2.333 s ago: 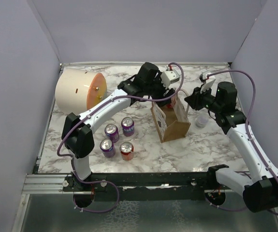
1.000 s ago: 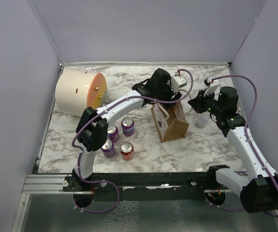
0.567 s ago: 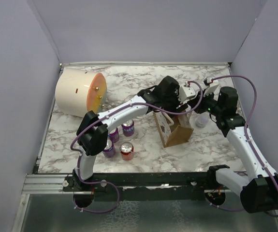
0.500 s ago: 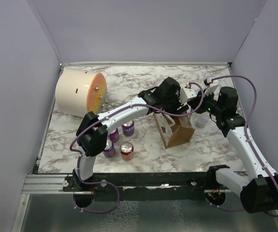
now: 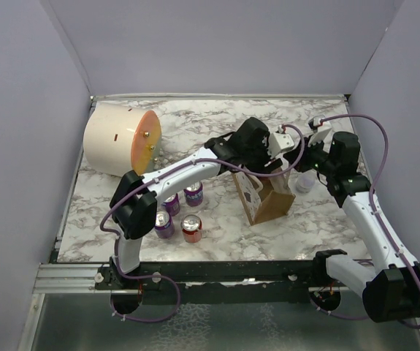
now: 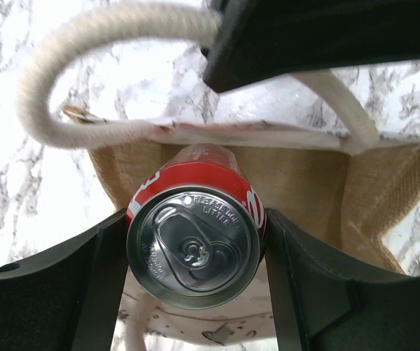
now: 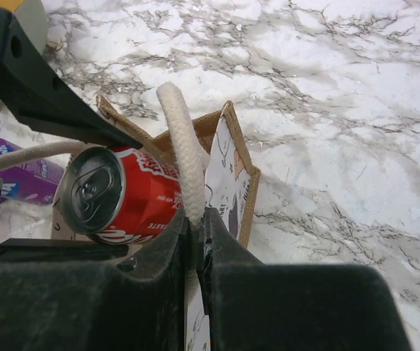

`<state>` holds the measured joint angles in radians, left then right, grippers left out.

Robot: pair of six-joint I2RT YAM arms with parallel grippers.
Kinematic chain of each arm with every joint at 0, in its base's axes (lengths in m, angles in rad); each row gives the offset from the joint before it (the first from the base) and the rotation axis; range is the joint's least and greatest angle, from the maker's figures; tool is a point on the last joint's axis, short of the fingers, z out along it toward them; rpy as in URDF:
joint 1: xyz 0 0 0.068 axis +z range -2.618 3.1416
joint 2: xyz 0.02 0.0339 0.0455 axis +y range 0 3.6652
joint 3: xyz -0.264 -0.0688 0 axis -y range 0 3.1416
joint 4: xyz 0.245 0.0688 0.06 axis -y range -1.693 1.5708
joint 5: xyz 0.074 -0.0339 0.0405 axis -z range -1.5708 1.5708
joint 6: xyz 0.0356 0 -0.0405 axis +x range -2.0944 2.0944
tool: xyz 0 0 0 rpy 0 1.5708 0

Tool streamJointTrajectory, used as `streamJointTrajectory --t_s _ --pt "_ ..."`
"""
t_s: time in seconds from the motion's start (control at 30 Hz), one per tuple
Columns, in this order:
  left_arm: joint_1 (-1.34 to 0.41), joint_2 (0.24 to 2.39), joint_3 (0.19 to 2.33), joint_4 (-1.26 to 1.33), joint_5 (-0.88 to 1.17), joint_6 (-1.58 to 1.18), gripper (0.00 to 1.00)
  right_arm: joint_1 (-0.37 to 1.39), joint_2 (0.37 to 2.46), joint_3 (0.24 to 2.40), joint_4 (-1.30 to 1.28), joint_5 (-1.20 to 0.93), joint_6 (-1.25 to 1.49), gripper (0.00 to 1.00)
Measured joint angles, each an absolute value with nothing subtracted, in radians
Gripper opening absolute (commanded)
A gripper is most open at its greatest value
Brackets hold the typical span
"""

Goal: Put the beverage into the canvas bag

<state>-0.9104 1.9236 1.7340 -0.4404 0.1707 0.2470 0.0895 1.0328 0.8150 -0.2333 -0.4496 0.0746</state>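
The canvas bag (image 5: 269, 197) is a small brown tote standing mid-table, its mouth open. My left gripper (image 5: 274, 148) is shut on a red beverage can (image 6: 193, 230), held tilted in the bag's mouth; the top external view hides the can. In the left wrist view the gripper (image 6: 193, 245) clamps the can's sides above the bag's brown inside (image 6: 308, 175). My right gripper (image 7: 197, 217) is shut on one white rope handle (image 7: 182, 150) of the bag (image 7: 240, 157), right beside the can (image 7: 122, 191). It is at the bag's right side (image 5: 302, 159).
A big cream cylinder with an orange face (image 5: 119, 139) lies at the back left. Several purple and red cans (image 5: 180, 212) stand left of the bag. A small white container (image 5: 304, 181) sits right of the bag. Grey walls close in the table.
My left gripper has lowered the can into the bag's mouth. My right gripper has moved in to the bag, and the bag's top has leaned to the right.
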Motion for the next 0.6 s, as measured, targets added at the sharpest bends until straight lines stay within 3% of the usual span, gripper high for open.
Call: streamJointTrajectory --t_s 0.6 --pt "-0.912 1.908 1.643 -0.427 0.177 0.205 0.00 0.083 1.026 0.806 -0.230 -0.467 0.075 0.01"
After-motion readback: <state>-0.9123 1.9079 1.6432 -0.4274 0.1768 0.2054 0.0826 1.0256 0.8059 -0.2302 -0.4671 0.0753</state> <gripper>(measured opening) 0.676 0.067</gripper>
